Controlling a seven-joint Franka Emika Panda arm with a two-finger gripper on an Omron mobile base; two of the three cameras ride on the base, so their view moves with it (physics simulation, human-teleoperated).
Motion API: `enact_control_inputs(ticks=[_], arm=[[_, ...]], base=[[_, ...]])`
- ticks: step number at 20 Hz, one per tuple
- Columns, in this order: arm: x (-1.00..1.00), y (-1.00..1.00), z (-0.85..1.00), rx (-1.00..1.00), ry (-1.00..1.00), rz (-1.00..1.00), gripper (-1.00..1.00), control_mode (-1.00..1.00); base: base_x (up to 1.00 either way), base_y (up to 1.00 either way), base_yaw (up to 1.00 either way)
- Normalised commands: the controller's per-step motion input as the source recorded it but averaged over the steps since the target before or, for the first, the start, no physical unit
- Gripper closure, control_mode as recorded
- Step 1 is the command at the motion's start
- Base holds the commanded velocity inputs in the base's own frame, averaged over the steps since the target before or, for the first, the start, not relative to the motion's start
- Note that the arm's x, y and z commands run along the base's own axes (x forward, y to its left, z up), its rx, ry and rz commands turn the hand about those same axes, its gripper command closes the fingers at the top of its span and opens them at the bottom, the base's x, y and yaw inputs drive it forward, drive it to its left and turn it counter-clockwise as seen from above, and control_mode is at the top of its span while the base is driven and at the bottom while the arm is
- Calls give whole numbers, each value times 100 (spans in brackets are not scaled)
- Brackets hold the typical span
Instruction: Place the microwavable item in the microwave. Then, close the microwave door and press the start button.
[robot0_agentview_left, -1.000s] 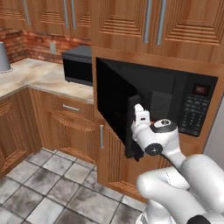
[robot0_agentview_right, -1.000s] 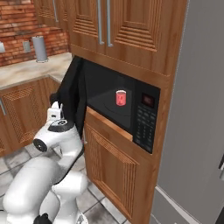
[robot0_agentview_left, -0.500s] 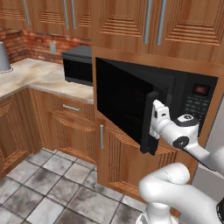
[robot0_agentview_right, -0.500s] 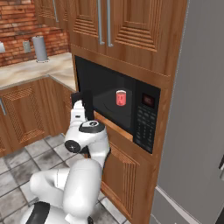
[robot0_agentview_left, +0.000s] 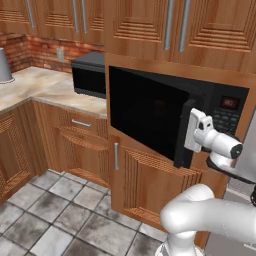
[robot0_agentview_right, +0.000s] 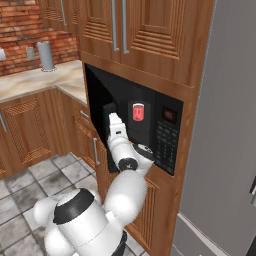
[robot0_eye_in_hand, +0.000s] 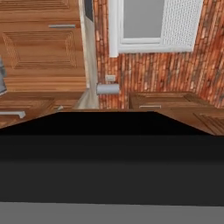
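Observation:
The red cup (robot0_agentview_right: 138, 112), the microwavable item, stands upright inside the microwave (robot0_agentview_right: 166, 136). The microwave door (robot0_agentview_left: 145, 115) is black and hangs partly swung in, still standing off the front. My gripper (robot0_agentview_left: 194, 131) rests against the door's free edge, left of the grey keypad (robot0_agentview_left: 226, 120). From the other side the gripper (robot0_agentview_right: 114, 120) sits just left of the cup, outside the cavity. It holds nothing and its jaws stand open. The hand view looks along the door's black face (robot0_eye_in_hand: 109, 166).
A plain black box appliance (robot0_agentview_left: 90, 75) stands on the beige counter (robot0_agentview_left: 45, 90) to the left. A grey canister (robot0_agentview_right: 45, 55) stands against the brick wall. Wooden cabinets frame the microwave, and a tall grey fridge (robot0_agentview_right: 225, 130) stands to its right. The floor is tiled.
My arm has swung to the right with the hand against the door. The door has turned from wide open to partly shut. The cup has stayed in place.

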Motion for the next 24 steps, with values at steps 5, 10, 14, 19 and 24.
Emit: enact_control_inputs(ticks=[5,10,14,19,24], arm=[[0,-100,17,8,0,0,-100,-100],[-2,-100,15,8,0,0,-100,-100],[-1,-100,17,9,0,0,-100,-100],[-55,-100,6,16,-4,0,-100,-100],[-94,-100,0,19,-7,0,-100,-100]], base=[[0,0,0],[0,0,0],[0,0,0],[0,0,0],[0,0,0]])
